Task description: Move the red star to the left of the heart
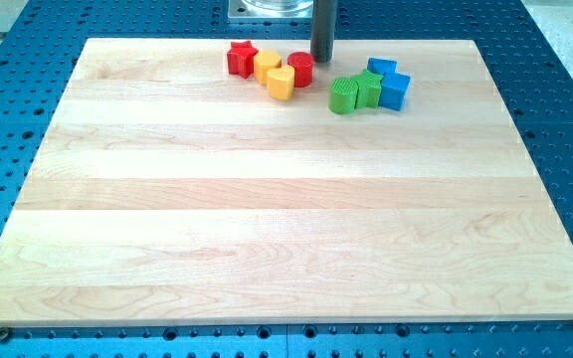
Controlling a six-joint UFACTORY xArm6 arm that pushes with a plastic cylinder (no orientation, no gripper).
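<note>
camera view catches my tip, bare and holding nothing, beside the red cylinder while the red star sits upper-left of the yellow heart, task nearly done.

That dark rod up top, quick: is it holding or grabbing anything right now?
My tip: no gripper, just a rod, holding nothing; it sits just right of the red cylinder, with the red star further left.

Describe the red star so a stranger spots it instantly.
Look along the wooden board's far edge, at the view's top. A red-and-yellow cluster sits left of my tip. The red star is its leftmost piece, pointed, unlike the round red block.
</note>
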